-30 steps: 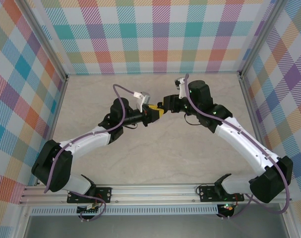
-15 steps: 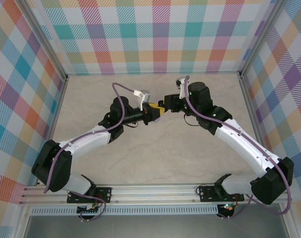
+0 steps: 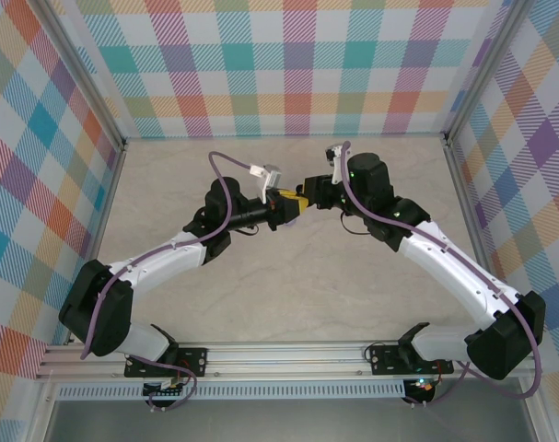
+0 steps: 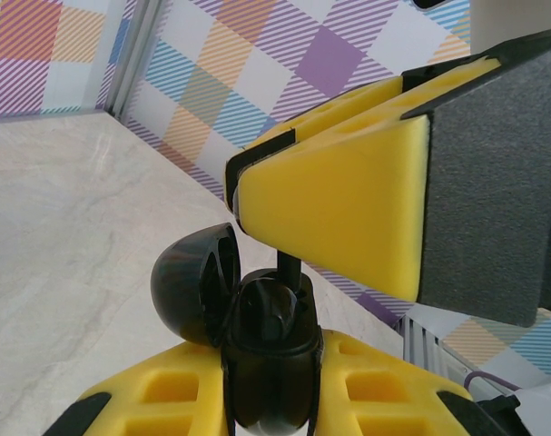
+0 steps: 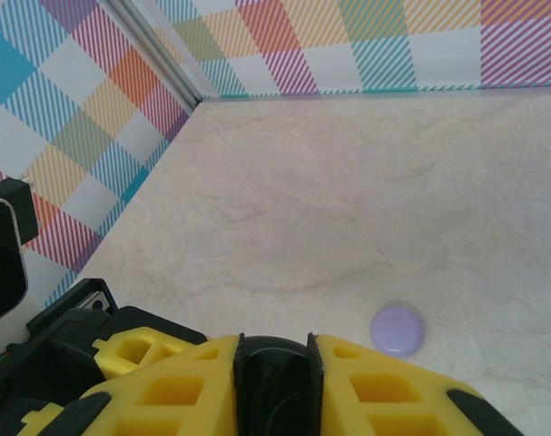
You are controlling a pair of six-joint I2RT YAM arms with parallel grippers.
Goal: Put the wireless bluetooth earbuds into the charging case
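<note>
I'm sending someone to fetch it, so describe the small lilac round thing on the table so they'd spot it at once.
Inside the plaid-walled enclosure, look at the pale marbled table; just beyond the yellow right gripper lies the lilac case. It is a smooth disc lying flat and alone, unlike the open black case held in the left gripper.

The walls [image 3: 297, 64] carry a pastel plaid of teal, pink, orange, purple, yellow and green squares, some hatched with thin white diagonal stripes. The table [image 3: 288, 285] is pale beige with faint marble veining. The left arm [image 3: 159, 262] and the right arm [image 3: 445, 253] are white with black joints, and a purple cable [image 3: 217, 175] loops along each. The left gripper [image 4: 270, 381] and the right gripper [image 5: 277, 363] have bright yellow fingers edged in black, and the pad [image 4: 493, 182] is dark grey. The charging case [image 4: 268, 327] is glossy black, as is the earbud [image 4: 289, 265]. The small round case [image 5: 398, 329] is pale lilac
</note>
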